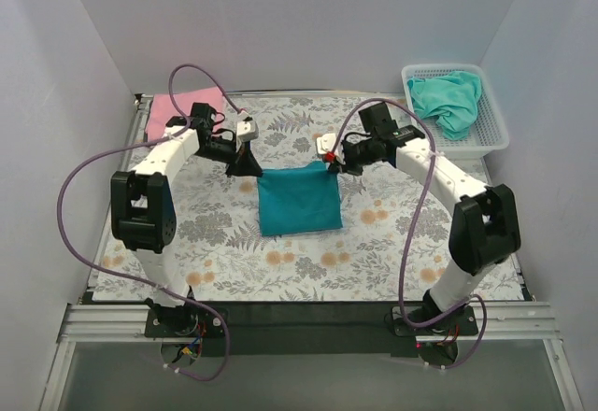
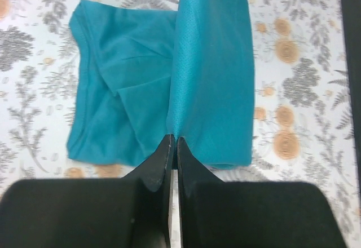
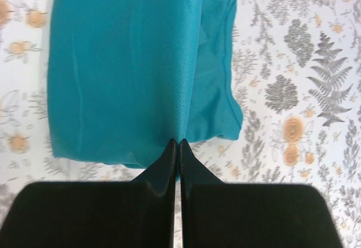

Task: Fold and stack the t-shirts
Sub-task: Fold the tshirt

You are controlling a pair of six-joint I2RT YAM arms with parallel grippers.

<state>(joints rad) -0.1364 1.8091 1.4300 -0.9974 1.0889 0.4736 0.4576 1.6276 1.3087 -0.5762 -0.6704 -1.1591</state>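
Observation:
The deep teal-blue t-shirt hangs stretched between my two grippers above the middle of the table, its lower part resting on the cloth. My left gripper is shut on its upper left corner; in the left wrist view the gripper pinches the teal-blue t-shirt at the tips. My right gripper is shut on the upper right corner; the right wrist view shows the gripper clamping the same t-shirt. A pink t-shirt lies folded at the back left. A paler aqua-green t-shirt is bunched in the basket.
The white mesh basket stands at the back right corner. The grey floral table covering spreads under everything. White walls close in the left, back and right sides. A black strip runs along the near edge by the arm bases.

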